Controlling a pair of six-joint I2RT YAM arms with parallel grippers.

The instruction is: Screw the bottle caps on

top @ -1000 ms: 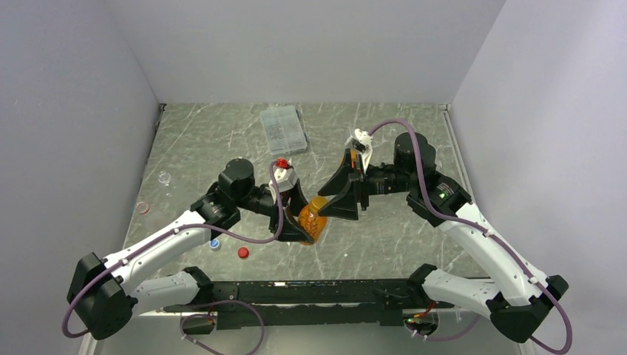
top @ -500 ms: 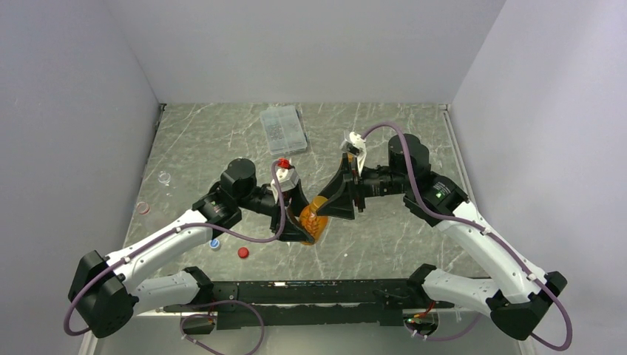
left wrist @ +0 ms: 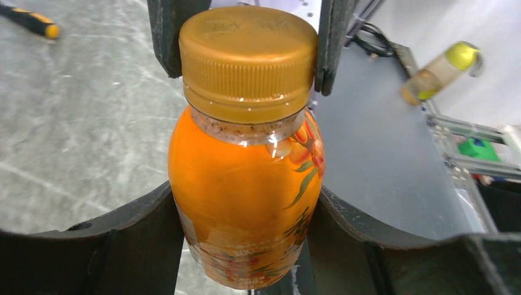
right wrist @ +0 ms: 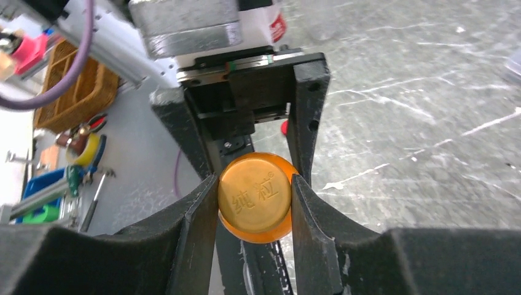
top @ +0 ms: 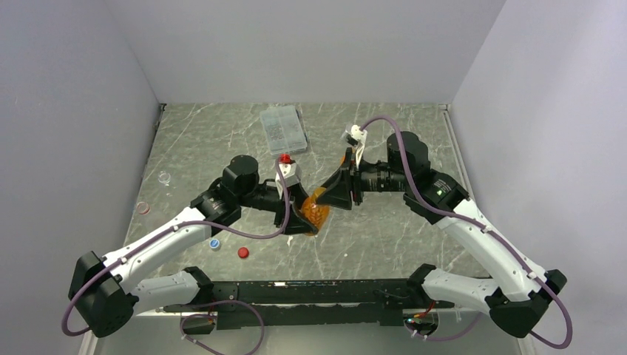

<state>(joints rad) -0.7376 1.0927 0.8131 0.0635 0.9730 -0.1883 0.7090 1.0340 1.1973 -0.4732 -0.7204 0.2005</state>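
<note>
Centre of the top view: bottle (top: 314,212) held between my two hands, tipped over, neck pointing right. Its base is clear of the worktop (top: 384,237).

Left hand (left wrist: 246,192): clenched round the bottle's orange body, one finger on each flank, below the shoulder.

Right hand (right wrist: 255,181): grasping the cap (right wrist: 255,198), fingers flat on opposite sides of its wall. The cap sits level on the neck; how tight it is, I cannot tell.

Step in hand, as I judge it: turning the cap down.
- Line my right wrist axis up with the neck, so the cap spins and does not rock.
- Left clamp must be firm. The body is smooth and round and may slip under the twist.
- Grip on the cap's wall only, clear of the ring beneath it.
- Turn, let go, wind back, regrip. Stop when the bottle starts to twist in my left hand.

Edges and room:
- The finger pairs sit in line and close at the neck, so little slack there.
- Bare worktop at right and lower right of the top view, good for backing my right hand off.
- Red cap (top: 243,252) and blue cap (top: 214,242) lie loose at lower left, near my left forearm.
- Box (top: 283,129) at upper centre, well apart.
</note>
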